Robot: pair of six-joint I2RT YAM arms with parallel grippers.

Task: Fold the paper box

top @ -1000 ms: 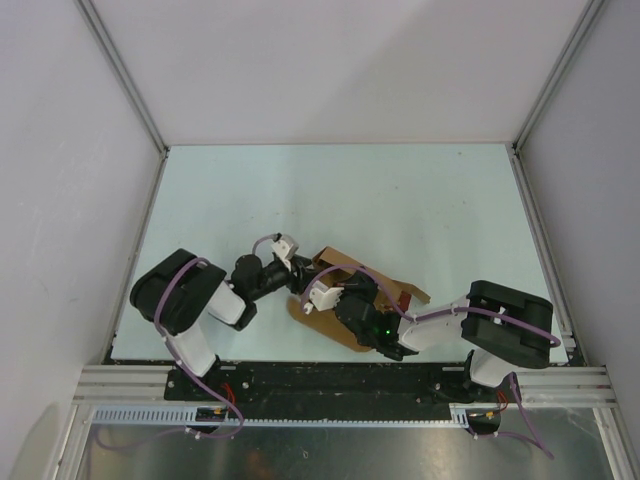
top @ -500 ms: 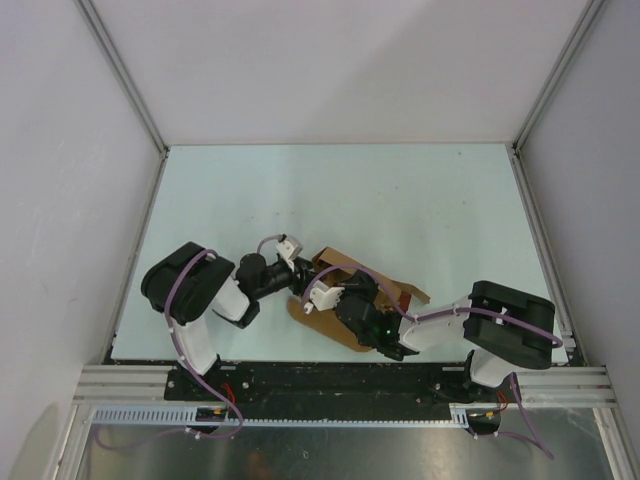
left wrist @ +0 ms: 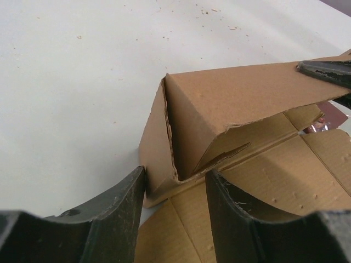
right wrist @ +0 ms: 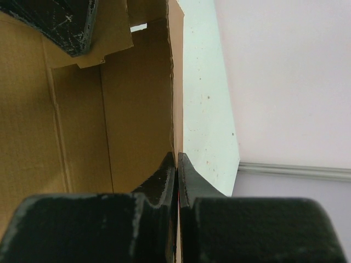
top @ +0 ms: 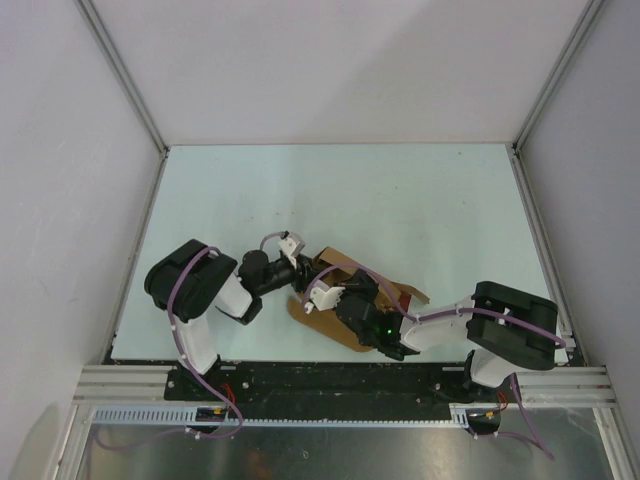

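Top external view: the paper box point(top: 322, 322), partly erected, lies on the surface point(top: 420, 200) near its front edge, between both arms. Left wrist view: the left tool point(left wrist: 175, 189), jaws parted, straddles a raised corner without clamping it. Right wrist view: the right tool point(right wrist: 177, 164) is clenched on an upright side wall. Step in hand: raising the walls; the next move probably calls for tucking the corner flap inward.

Matt, fibrous cardboard paper box point(left wrist: 236, 104) on smooth table point(left wrist: 82, 82).
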